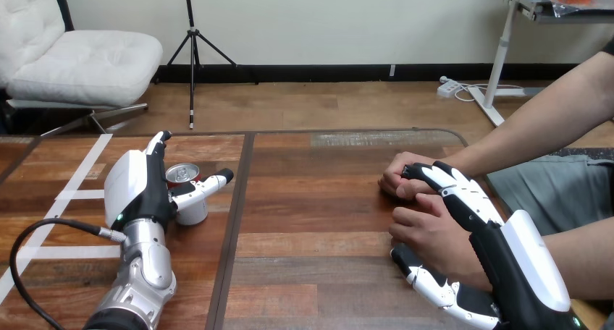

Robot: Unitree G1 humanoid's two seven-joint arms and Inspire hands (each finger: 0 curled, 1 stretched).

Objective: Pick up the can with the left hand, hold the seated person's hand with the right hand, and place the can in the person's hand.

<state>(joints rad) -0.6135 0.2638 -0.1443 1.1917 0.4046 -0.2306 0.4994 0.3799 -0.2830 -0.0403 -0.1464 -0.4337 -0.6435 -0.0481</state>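
A silver can (190,202) with a red band stands upright on the left table panel. My left hand (139,187) is right beside it, palm against its left side. The fingers point straight away from me and the thumb (211,183) reaches across the can's front without closing, so the hand is open. At the right, the person's two hands rest on the table, one as a fist (394,183) farther off, one nearer (433,236). My right hand (474,208) is open above the table, and the nearer one shows between its fingers and thumb (429,276).
A dark seam (235,221) splits the wooden table into left and right panels. White tape strips (80,195) mark the left panel. The person's forearms (536,124) come in from the right edge. Bare wood lies between the can and the person's hands.
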